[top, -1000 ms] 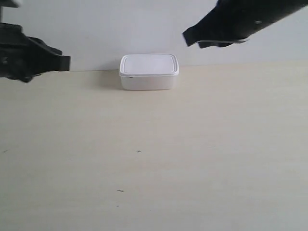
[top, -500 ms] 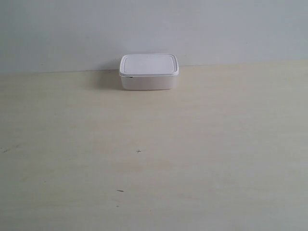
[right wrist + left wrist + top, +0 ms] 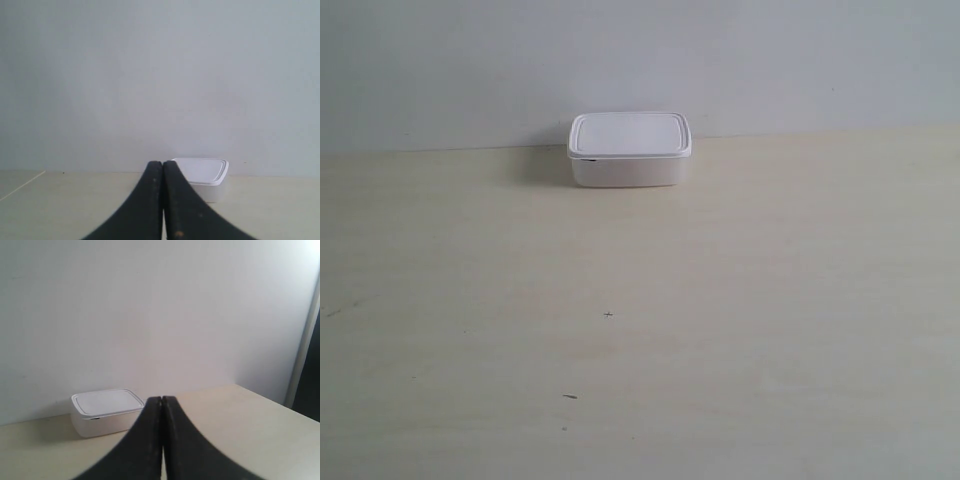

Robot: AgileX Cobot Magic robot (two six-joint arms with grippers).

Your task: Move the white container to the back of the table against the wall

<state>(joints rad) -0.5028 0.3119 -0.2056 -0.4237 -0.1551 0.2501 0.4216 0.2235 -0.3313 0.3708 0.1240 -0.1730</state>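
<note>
The left gripper (image 3: pixel 161 401) is held closed, its two dark curved fingers (image 3: pixel 142 440) pressed flat against each other from tip downward. The right gripper (image 3: pixel 163 164) is likewise closed, its fingers (image 3: pixel 185 210) met along their length.

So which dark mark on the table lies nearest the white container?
The small cross; the dash and the faint streak lie farther from the white container.

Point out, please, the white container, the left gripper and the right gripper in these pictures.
white container (image 3: pixel 630 136): exterior view, centre of its lid.
left gripper (image 3: pixel 161 401): left wrist view, where the shut fingertips meet.
right gripper (image 3: pixel 163 165): right wrist view, where the shut fingertips meet.
</note>
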